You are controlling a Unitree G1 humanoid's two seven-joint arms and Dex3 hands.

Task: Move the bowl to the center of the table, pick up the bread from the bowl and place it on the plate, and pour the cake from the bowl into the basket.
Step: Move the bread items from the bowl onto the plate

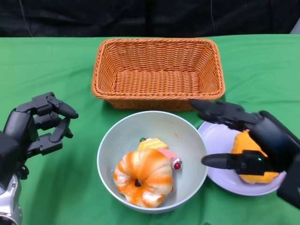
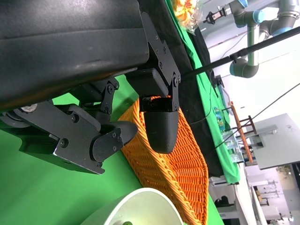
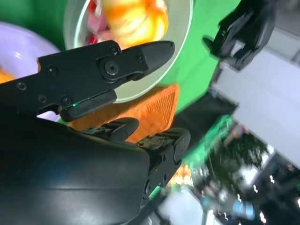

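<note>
The grey bowl (image 1: 112, 140) stands mid-table just in front of the wicker basket (image 1: 158, 70). In it lie a ring-shaped orange-and-white bread (image 1: 143, 177) and, behind that, a yellow and pink cake (image 1: 161, 149) with a red cherry. To the right, touching the bowl, a lilac plate (image 1: 220, 140) carries an orange bread piece (image 1: 258, 177). My right hand (image 1: 269, 138) hovers over the plate with its fingers spread toward the bowl's rim, holding nothing. Left of the bowl my left hand (image 1: 33, 131) stays apart from it, fingers loosely bent and empty. The right wrist view shows the bowl (image 3: 180, 56) and basket (image 3: 154, 112).
Green cloth covers the table, with bare cloth on both sides of the basket and left of the bowl. A black backdrop runs behind the table's far edge. The left wrist view shows the basket (image 2: 173, 173) and the bowl's rim (image 2: 136, 206).
</note>
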